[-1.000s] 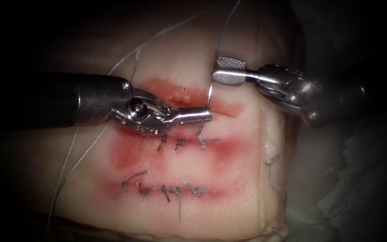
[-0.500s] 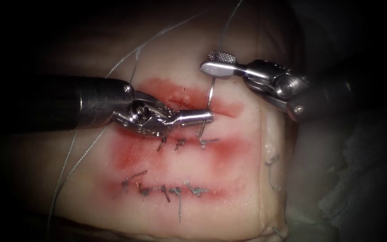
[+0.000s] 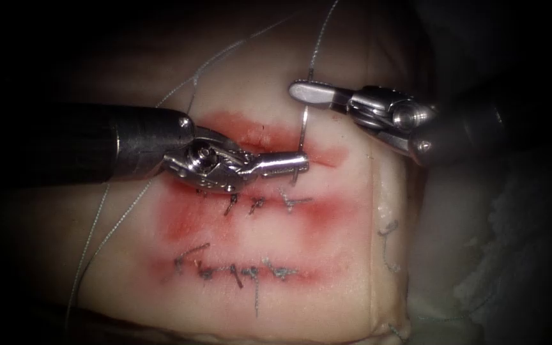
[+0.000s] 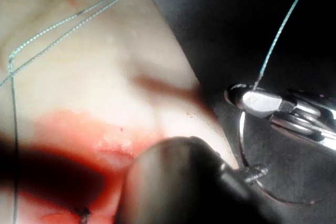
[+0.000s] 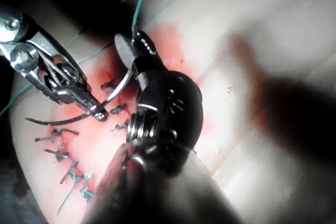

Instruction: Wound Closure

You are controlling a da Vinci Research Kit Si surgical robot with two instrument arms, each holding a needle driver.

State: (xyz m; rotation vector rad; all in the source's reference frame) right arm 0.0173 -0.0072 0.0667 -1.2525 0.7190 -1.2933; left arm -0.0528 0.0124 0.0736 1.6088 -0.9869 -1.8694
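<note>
Tissue (image 3: 327, 255) reddened around cut (image 3: 269, 137). Left tool (image 3: 292, 163) clamped needle (image 3: 303, 131) mid-curve, clear of tissue. Right tool (image 3: 308, 91) closed on needle's thread (image 3: 319, 39) end.

The right tool (image 3: 305, 91) moved left and slightly up, its jaws going from apart to closed on the swaged end of the needle (image 3: 303, 131). The left tool (image 3: 298, 163), clamped on the needle's mid-curve above the tissue (image 3: 352, 211), shifted slightly right. The needle's lower tip rose, showing less below those jaws.
</note>
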